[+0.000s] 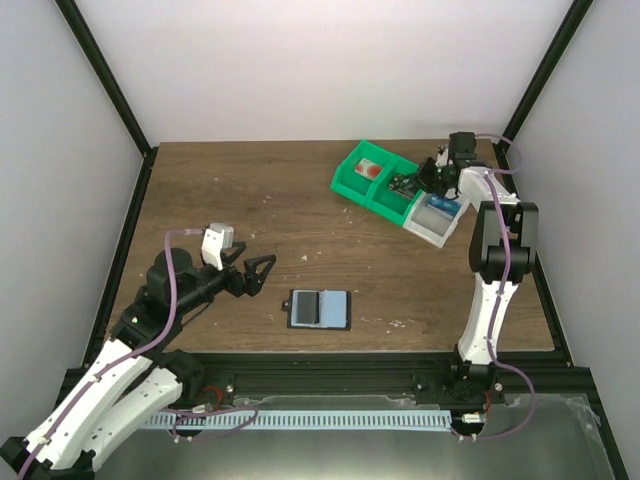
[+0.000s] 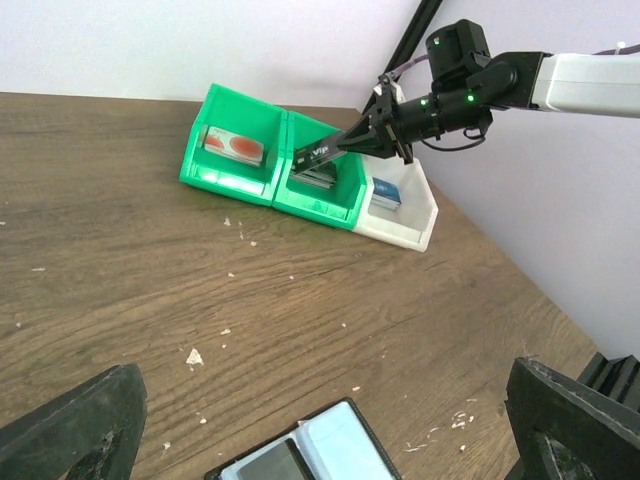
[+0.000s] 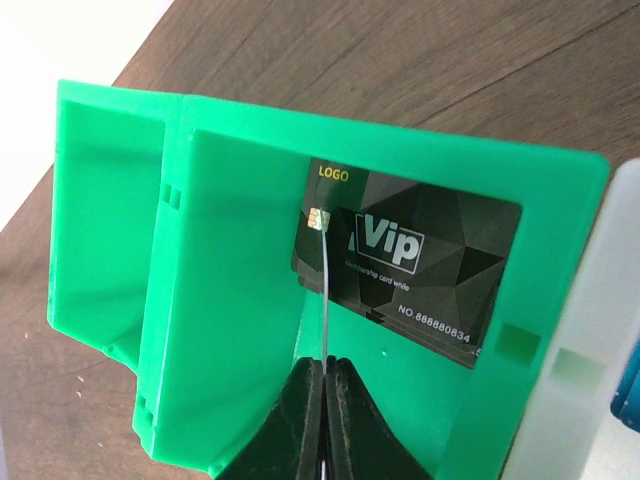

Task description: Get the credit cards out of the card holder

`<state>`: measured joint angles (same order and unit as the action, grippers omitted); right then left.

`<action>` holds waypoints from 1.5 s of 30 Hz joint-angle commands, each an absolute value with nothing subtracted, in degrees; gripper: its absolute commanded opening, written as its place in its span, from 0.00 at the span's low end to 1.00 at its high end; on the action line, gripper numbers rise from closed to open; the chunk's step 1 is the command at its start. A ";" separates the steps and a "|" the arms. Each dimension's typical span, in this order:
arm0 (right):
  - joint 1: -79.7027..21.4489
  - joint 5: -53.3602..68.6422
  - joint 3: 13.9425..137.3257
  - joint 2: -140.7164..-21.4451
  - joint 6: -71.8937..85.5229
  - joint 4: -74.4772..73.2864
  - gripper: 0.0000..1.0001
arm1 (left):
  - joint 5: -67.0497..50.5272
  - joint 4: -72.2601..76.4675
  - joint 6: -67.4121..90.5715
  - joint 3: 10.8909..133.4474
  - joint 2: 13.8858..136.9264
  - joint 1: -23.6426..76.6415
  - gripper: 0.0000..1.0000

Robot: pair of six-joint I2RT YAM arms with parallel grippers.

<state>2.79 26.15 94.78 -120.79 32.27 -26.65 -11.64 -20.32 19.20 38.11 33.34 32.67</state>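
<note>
The card holder (image 1: 320,309) lies open on the wooden table, black-edged with pale blue-grey panels; its left panel shows a dark card (image 2: 262,466). My left gripper (image 1: 252,268) is open just left of the holder (image 2: 340,440), fingers spread wide, nothing between them. At the far right, my right gripper (image 1: 408,183) is shut on a thin card (image 3: 325,290), seen edge-on above the middle green bin (image 3: 240,330). In the left wrist view the held card (image 2: 314,153) is black with white lettering. A black "Vip" card (image 3: 420,265) lies inside that bin.
Three joined bins stand at the back right: a green one (image 1: 362,170) with a red-and-white card, the middle green one (image 1: 393,198), and a white one (image 1: 437,218) with a blue card. Small white crumbs dot the tabletop (image 2: 193,356).
</note>
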 commanded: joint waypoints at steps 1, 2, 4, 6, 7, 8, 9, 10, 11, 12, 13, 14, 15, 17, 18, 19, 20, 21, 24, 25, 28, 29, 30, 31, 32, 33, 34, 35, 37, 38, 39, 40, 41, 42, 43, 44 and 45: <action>3.93 26.49 96.82 -119.91 33.84 -24.43 0.00 | -11.44 -20.31 18.30 37.64 32.48 32.61 1.00; 4.07 26.66 96.63 -119.77 34.10 -24.03 0.00 | -11.34 -20.30 18.35 37.55 32.37 32.61 1.00; 4.42 27.07 96.54 -119.67 34.78 -23.54 0.00 | -11.16 -20.26 18.37 37.53 32.14 32.61 1.00; 4.61 27.34 96.23 -119.58 35.48 -22.84 0.00 | -11.14 -20.30 18.29 37.53 32.00 32.61 1.00; 4.65 27.44 96.05 -119.58 35.70 -22.38 0.00 | -11.09 -20.30 18.30 37.49 32.02 32.61 1.00; 4.66 27.68 95.99 -119.61 35.95 -21.95 0.00 | -11.08 -20.29 18.35 37.45 32.00 32.61 1.00; 4.66 28.22 95.91 -119.68 36.09 -21.45 0.00 | -11.03 -20.22 18.30 37.44 31.99 32.56 1.00; 4.66 28.69 95.79 -119.83 36.35 -21.03 0.00 | -11.07 -20.22 18.29 37.38 32.06 32.58 1.00; 4.70 29.02 95.84 -120.10 36.65 -20.81 0.00 | -11.12 -20.21 18.35 37.37 32.09 32.59 1.00; 4.74 29.31 95.88 -120.39 36.94 -20.56 0.00 | -11.15 -20.21 18.37 37.36 32.16 32.61 1.00; 4.75 29.47 95.89 -120.68 37.18 -20.31 0.01 | -11.16 -20.21 18.35 37.31 32.21 32.57 1.00; 4.75 29.63 95.93 -121.11 37.49 -20.15 0.00 | -11.16 -20.21 18.30 37.35 32.25 32.60 1.00; 4.75 29.86 95.97 -121.51 37.78 -19.94 0.00 | -11.16 -20.21 18.28 37.35 32.30 32.61 1.00; 4.75 30.16 95.98 -122.13 38.47 -19.45 0.01 | -11.16 -20.15 18.29 37.35 32.26 32.61 1.00; 4.72 30.16 95.98 -122.47 38.82 -19.23 0.01 | -11.16 -20.17 18.28 37.35 32.26 32.60 1.00; 4.74 30.09 95.98 -122.66 39.19 -18.94 0.01 | -11.04 -20.18 18.25 37.29 32.24 32.61 1.00; 4.75 30.03 95.93 -122.83 39.46 -18.59 0.01 | -10.99 -20.16 18.32 37.27 32.25 32.61 1.00; 4.72 29.88 95.85 -123.01 39.79 -18.44 0.01 | -10.99 -20.13 18.34 37.28 32.26 32.61 1.00; 4.75 29.37 95.67 -123.58 40.44 -18.13 0.02 | -10.99 -20.04 18.22 37.27 32.26 32.60 1.00; 4.75 29.21 95.59 -123.80 40.65 -18.00 0.02 | -10.94 -20.04 18.24 37.27 32.26 32.61 1.00; 4.75 28.40 95.30 -124.48 41.28 -17.46 0.05 | -10.83 -19.98 18.15 37.18 32.26 32.61 1.00; 4.75 28.05 95.47 -124.76 41.30 -17.56 0.04 | -10.75 -20.00 18.19 37.18 32.26 32.61 1.00; 4.76 27.81 95.53 -124.80 41.48 -17.54 0.04 | -10.80 -19.96 18.21 37.18 32.19 32.59 1.00; 4.75 27.51 95.35 -124.73 41.69 -17.31 0.04 | -10.81 -19.95 18.27 37.17 32.19 32.56 1.00; 4.75 27.29 94.82 -124.43 41.93 -16.91 0.05 | -10.79 -19.95 18.20 37.18 32.09 32.60 1.00; 4.75 26.96 94.41 -124.38 42.19 -16.40 0.05 | -10.73 -19.95 18.14 37.18 32.02 32.61 1.00; 4.75 26.53 94.22 -124.22 42.40 -16.18 0.05 | -10.68 -19.95 18.11 37.18 31.95 32.61 1.00; 4.75 26.32 94.14 -124.15 42.51 -16.10 0.05 | -10.64 -19.95 18.17 37.11 31.84 32.60 1.00; 4.75 26.11 94.04 -124.17 42.68 -16.16 0.06 | -10.55 -20.00 18.11 37.08 31.65 32.61 1.00; 4.75 26.11 94.04 -124.07 42.85 -16.09 0.08 | -10.50 -19.95 18.16 37.03 31.60 32.61 1.00; 4.76 26.06 94.04 -123.95 43.00 -16.09 0.08 | -10.46 -19.95 18.11 37.02 31.56 32.61 1.00; 4.75 26.02 94.02 -123.86 43.06 -16.04 0.09 | -10.46 -19.95 18.18 37.00 31.53 32.61 1.00; 4.77 25.97 94.04 -123.73 43.19 -16.08 0.10 | -10.46 -19.95 18.13 36.99 31.55 32.61 1.00; 4.75 25.87 94.04 -123.54 43.30 -16.08 0.10 | -10.44 -19.96 18.17 36.96 31.55 32.56 1.00; 4.75 25.66 94.04 -123.37 43.36 -16.15 0.11 | -10.46 -19.95 18.19 37.00 31.55 32.60 1.00; 4.74 25.53 94.04 -123.18 43.48 -16.32 0.12 | -10.46 -20.00 18.12 37.05 31.51 32.61 1.00; 4.72 25.31 94.05 -122.93 43.55 -16.60 0.13 | -10.46 -19.96 18.14 36.99 31.55 32.61 1.00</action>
